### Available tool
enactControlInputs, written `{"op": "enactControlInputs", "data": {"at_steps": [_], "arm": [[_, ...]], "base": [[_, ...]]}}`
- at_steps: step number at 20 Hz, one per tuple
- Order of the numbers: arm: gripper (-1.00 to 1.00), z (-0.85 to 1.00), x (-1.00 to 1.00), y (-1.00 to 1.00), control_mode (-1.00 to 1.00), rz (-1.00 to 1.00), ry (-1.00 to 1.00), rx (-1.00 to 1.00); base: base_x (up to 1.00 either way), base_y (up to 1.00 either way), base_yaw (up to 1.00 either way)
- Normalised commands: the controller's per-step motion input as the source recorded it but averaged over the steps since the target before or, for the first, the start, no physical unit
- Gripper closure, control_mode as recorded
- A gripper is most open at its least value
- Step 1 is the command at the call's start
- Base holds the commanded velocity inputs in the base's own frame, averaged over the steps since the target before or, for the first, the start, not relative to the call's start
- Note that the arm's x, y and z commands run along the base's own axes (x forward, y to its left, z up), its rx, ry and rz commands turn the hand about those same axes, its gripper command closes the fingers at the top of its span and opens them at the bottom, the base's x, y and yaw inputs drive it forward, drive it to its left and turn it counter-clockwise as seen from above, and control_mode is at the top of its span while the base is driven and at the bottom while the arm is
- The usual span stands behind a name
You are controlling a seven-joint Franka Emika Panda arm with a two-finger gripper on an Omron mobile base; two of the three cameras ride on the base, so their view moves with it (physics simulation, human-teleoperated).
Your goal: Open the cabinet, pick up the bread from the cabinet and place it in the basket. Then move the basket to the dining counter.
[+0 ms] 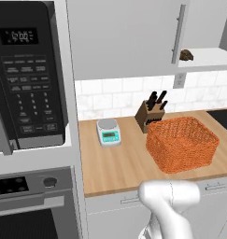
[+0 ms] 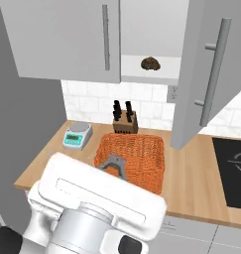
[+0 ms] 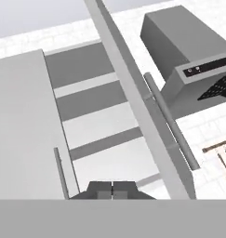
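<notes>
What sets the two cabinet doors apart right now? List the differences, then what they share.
The right door is swung open, baring the white shelf with the bread. The left door is shut flat. In the right base view the right door stands edge-on and reaches lower in the picture. Both are light grey with long vertical bar handles.

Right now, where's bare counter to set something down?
Free: counter in front of the scale, and the strip between basket and cooktop. Crowded: the back, where the knife block sits close behind the basket.
</notes>
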Motion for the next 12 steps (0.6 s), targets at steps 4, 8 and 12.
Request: {"op": "enactControlInputs", "data": {"at_steps": [4,8,12], "arm": [[1.00,0.01,0.75,1.00,-1.00,-0.22,-0.18,-0.04],[1.00,0.00,1.00,1.00,-1.00,-0.27,-0.01,-0.08],[1.00,0.00,1.00,0.69,-1.00,-0.32,0.03,-0.11]], "base": [[0.00,0.00,0.00],[0.00,0.00,0.00],[0.00,0.00,0.00]]}}
